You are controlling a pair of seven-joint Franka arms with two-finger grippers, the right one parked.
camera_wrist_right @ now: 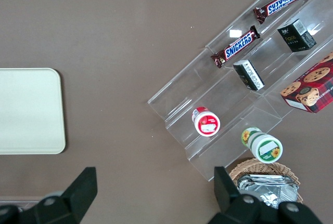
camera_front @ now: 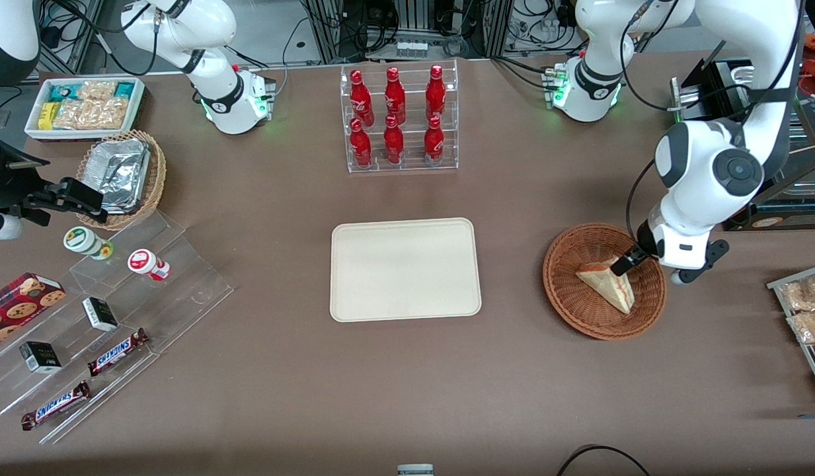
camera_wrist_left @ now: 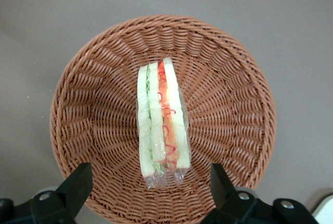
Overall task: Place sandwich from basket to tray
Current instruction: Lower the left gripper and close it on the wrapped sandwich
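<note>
Gripper hangs open over the sandwich in the basket; soft, light, film-wrapped, best pinched gently across its bread faces.

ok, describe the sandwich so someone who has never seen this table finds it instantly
Start at the cream tray mid-table, then look toward the working arm's end for the round reddish-brown wicker basket. The sandwich lies in it, directly under the open gripper. It is the basket's only item: a pale triangular wedge with red-orange and green filling.

Sandwich in basket; gripper above; tray apart
</note>
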